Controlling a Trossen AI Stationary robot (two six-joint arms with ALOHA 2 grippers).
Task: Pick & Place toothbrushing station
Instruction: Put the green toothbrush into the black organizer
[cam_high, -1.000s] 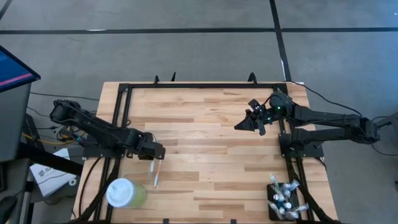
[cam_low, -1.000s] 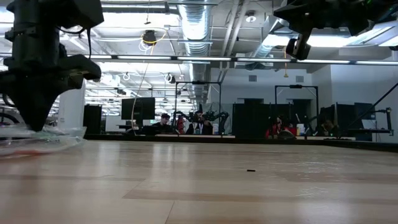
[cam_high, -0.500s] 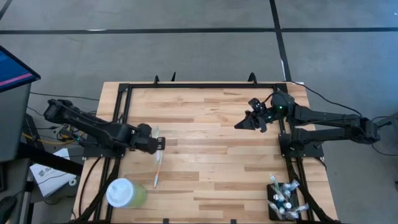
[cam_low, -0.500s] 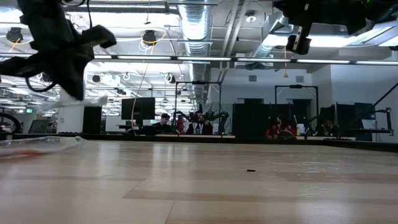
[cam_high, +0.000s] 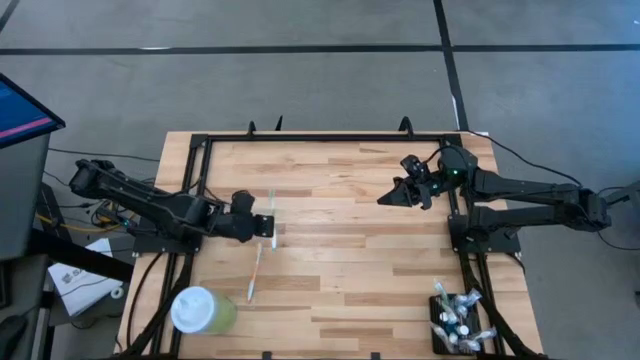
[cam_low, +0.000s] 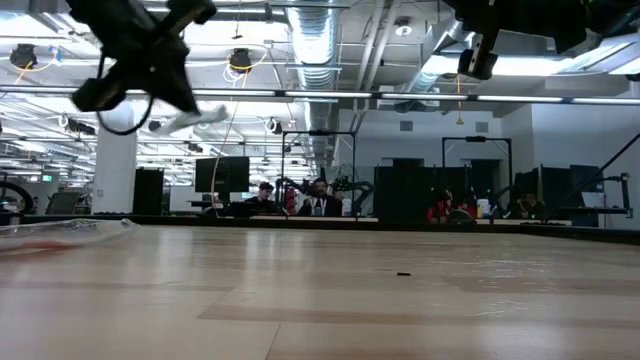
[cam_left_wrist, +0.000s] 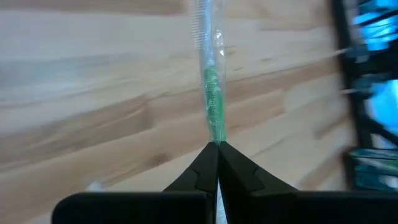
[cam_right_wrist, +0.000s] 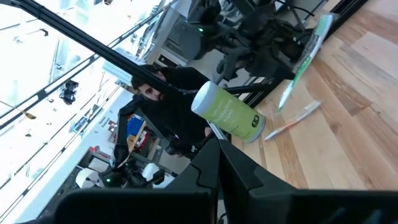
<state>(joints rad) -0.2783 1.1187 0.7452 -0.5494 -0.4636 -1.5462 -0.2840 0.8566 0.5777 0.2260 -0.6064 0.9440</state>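
My left gripper (cam_high: 264, 228) hangs over the table's left half, shut on a green toothbrush in a clear wrapper (cam_left_wrist: 210, 87). The low view shows the gripper (cam_low: 165, 95) and the brush (cam_low: 197, 117) well above the wood. A second wrapped toothbrush (cam_high: 254, 273) lies flat on the table nearer the front. The toothbrushing station (cam_high: 455, 322), a black holder with several items standing in it, sits at the near right corner. My right gripper (cam_high: 384, 201) is shut and empty, held high over the far right. My left gripper pinches the wrapped toothbrush's green handle (cam_left_wrist: 216, 134) between its two fingertips. The fingers come from the table's left, slanting down, and lie across the brush. The brush is lifted clear of the table, its bristle end (cam_left_wrist: 200, 25) toward the far edge.
A pale green cup with a white lid (cam_high: 200, 310) stands at the near left corner. A black metal frame (cam_high: 300, 138) runs round the table's edges. Bare wood lies between the two arms. People and screens show in the room beyond the far edge.
My left gripper has risen from the table with the toothbrush, gone a little toward the far and right edges, and tipped from pointing down to slanting. The held brush is now clear of the wood. The other brush has stayed in place.
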